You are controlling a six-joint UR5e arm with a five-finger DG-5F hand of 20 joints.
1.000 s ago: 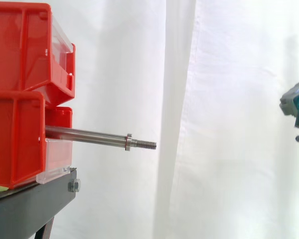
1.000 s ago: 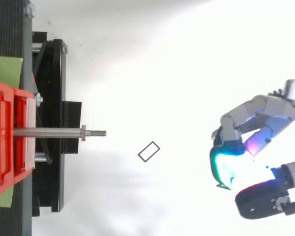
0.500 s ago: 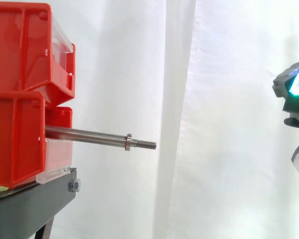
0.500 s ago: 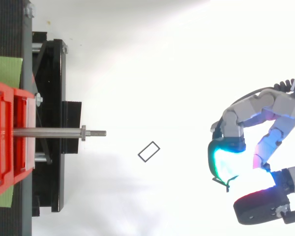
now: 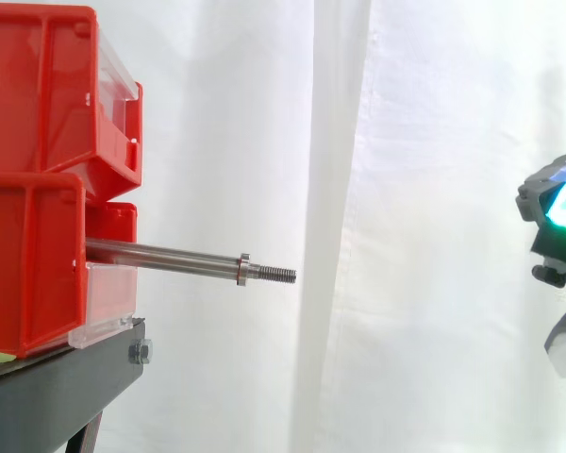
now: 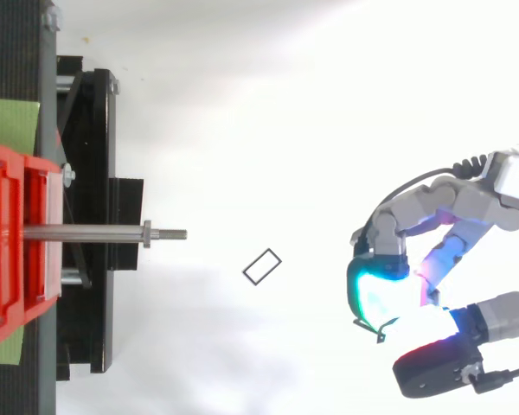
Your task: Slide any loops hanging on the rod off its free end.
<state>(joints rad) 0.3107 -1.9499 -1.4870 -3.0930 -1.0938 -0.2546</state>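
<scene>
Well apart, rod (image 5: 160, 255) jutting from red bins (image 5: 38, 123), hand (image 6: 467, 197) out beyond its free end (grip cannot be told).

Here's the hand (image 6: 467, 201), all pale grey blocky shells, linked one after another with dark seams between them. One thick pad (image 6: 374, 290) blazes cyan-green inside a black rim. Right beside it there's a magenta glow, and a chunky black pad edged in red. A white boxy housing (image 6: 512, 173) sits at the wrist end. From the side, it's grey casing around that green-cyan light.
</scene>
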